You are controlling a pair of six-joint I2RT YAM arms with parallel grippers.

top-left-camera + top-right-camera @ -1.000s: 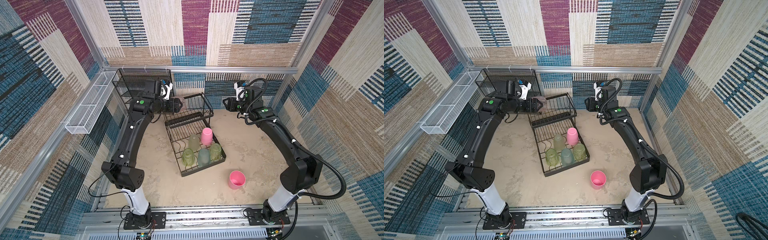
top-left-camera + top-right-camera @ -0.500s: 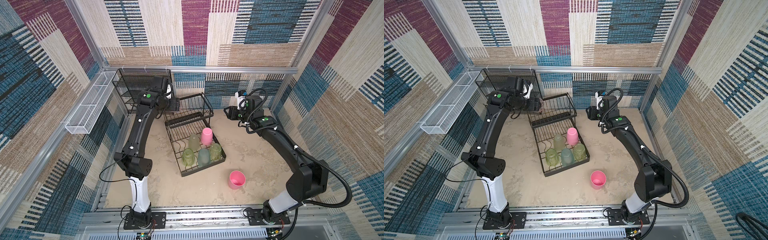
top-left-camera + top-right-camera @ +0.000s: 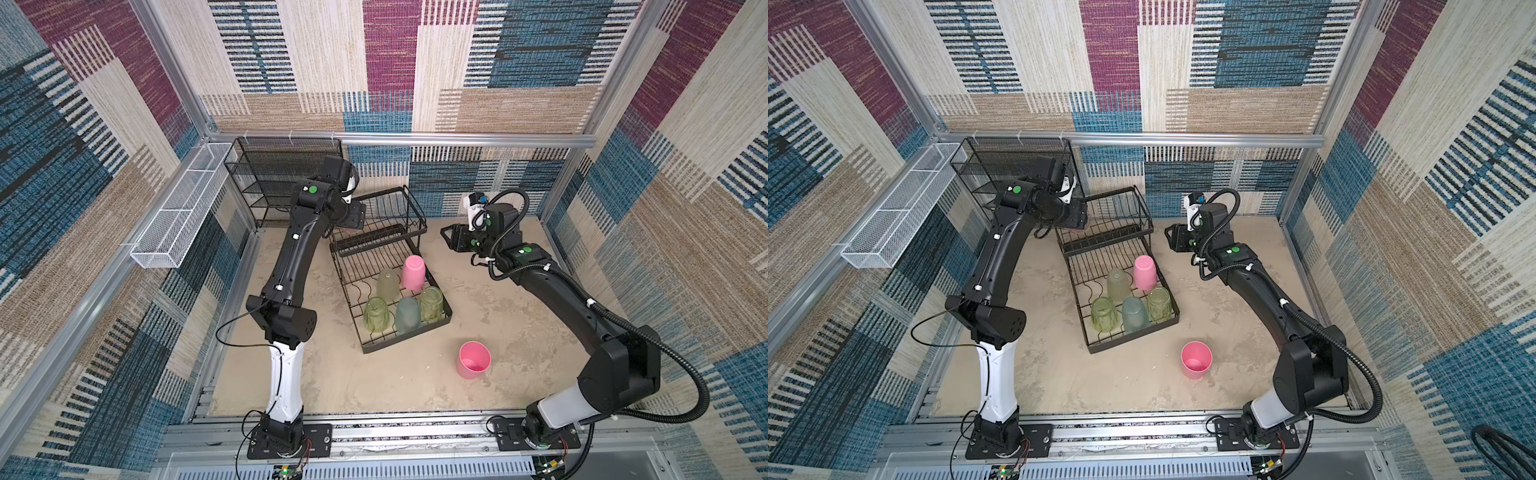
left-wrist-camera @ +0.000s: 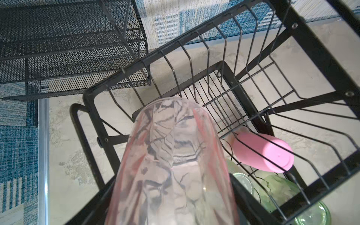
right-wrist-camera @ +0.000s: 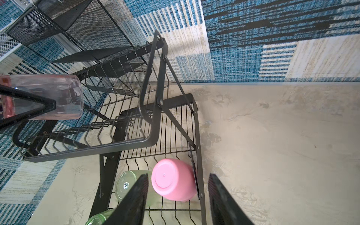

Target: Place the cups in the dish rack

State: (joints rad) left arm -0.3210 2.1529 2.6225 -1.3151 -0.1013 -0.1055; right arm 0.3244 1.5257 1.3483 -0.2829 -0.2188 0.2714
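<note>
The black wire dish rack [image 3: 406, 347] [image 3: 1128, 341] stands mid-table. Its lower tier holds several cups upside down: a solid pink one [image 3: 413, 272] [image 5: 173, 180], yellow-green ones [image 3: 376, 314] [image 3: 431, 304] and a pale teal one [image 3: 407, 314]. My left gripper [image 3: 353, 220] [image 3: 1077, 216] is shut on a translucent reddish-pink cup [image 4: 173, 155] [image 5: 48, 97], held at the left end of the rack's upper basket [image 4: 196, 35]. My right gripper [image 3: 446, 237] [image 5: 178, 175] hangs open and empty above the table, right of the rack. Another pink cup [image 3: 473, 359] [image 3: 1197, 359] stands upright on the table, front right.
A black fine-mesh shelf unit [image 3: 282, 174] stands against the back wall, left of the rack. A long white mesh trough [image 3: 178, 216] hangs on the left rail. Patterned walls close in the back and both sides.
The left gripper has sunk a little and turned, keeping the reddish-pink cup by the upper basket. The right gripper has sunk a little lower and toward the front, still open.
</note>
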